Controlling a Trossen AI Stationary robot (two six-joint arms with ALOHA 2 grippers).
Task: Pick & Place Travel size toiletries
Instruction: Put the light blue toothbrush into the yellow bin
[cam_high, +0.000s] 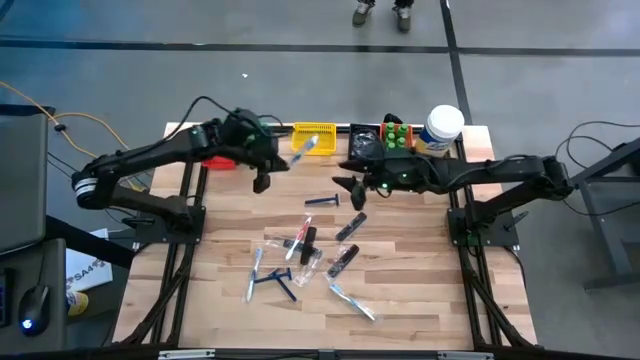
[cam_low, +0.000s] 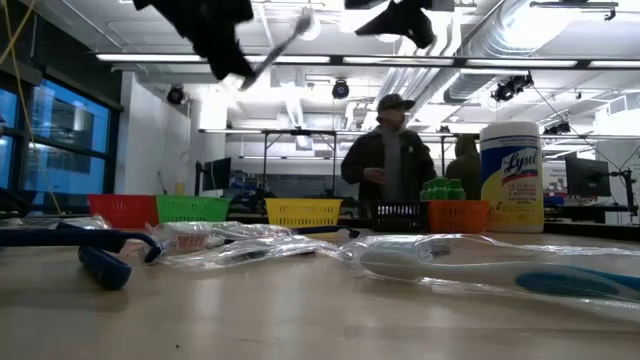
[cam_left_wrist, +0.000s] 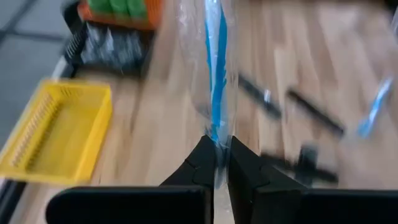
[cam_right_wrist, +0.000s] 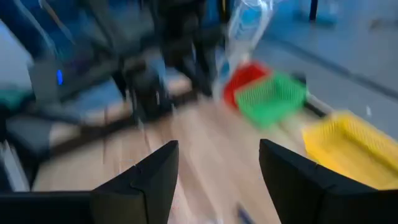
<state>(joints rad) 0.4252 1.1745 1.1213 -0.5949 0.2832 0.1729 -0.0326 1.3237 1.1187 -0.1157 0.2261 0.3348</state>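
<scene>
Across the whole wooden surface (cam_high: 400, 300) a narrow strip lies bare along its front edge, while the far edge is lined with small bins: a red bin (cam_low: 122, 209), a green bin (cam_low: 192, 208), a yellow bin (cam_high: 313, 134), a black bin (cam_high: 364, 138) and an orange bin (cam_low: 458, 214) holding small green bottles (cam_high: 397, 134). At the far right corner stands a large white jar (cam_high: 442, 127) with a yellow label. Both dark arms reach inward from the side edges and stay apart above the far middle, leaving the centre uncovered. Beyond the far edge a person (cam_low: 392, 160) stands in the room.

Loose toiletries (cam_high: 310, 245) lie scattered over the centre: blue razors (cam_high: 275, 281), slim black pieces (cam_high: 348, 227) and clear-wrapped toothbrushes (cam_high: 352, 300), well apart from the side edges.

Left claw (cam_high: 265, 180) hangs in the air just beside the yellow bin, its fingers pinched narrow on a clear-wrapped toothbrush (cam_high: 304, 149), whose blue handle shows through the wrapper in the left wrist view and whose free end tilts over the yellow bin's near rim.

Right claw (cam_high: 352, 186) hovers near the black bin, above the far end of the scatter, its fingers (cam_right_wrist: 146, 180) spread wide with nothing between them.
</scene>
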